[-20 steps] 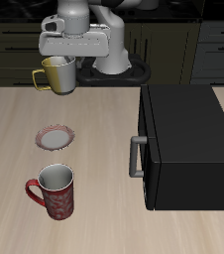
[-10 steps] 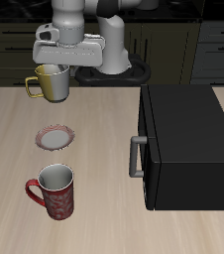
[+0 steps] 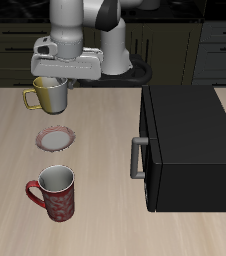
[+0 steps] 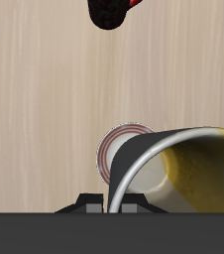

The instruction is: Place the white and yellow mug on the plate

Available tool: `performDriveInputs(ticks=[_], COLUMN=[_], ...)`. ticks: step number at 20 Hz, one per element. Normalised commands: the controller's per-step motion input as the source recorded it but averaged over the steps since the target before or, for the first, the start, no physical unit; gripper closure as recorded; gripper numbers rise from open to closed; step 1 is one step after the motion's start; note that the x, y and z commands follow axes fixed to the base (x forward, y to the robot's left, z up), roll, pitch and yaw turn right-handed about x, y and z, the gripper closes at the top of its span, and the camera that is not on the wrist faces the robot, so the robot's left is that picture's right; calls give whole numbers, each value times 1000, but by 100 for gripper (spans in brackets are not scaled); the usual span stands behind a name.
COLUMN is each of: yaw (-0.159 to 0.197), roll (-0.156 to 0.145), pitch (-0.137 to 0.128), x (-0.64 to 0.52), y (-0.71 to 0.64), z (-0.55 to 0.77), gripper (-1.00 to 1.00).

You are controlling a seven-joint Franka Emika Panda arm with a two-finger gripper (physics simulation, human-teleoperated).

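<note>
Pale wooden tabletop carries the small round pink-rimmed plate, and the jaws grasp the yellow-gold white and yellow mug in the air just behind it, so lowering now may catch the rim and tip it.

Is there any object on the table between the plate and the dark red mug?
No. In the exterior view, only bare wooden tabletop separates the plate from the dark red mug.
</note>
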Motion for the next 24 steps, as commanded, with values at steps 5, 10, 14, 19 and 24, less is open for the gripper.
performDriveInputs(ticks=[5, 10, 14, 19, 24], yaw=[-15, -17, -8, -11, 2], roll=[11, -9, -22, -24, -9], pitch=[14, 21, 18, 14, 18], x=[27, 21, 10, 39, 93], y=[-25, -102, -122, -86, -24], z=[-146, -200, -249, -171, -165], gripper=[100, 100, 100, 100, 100])
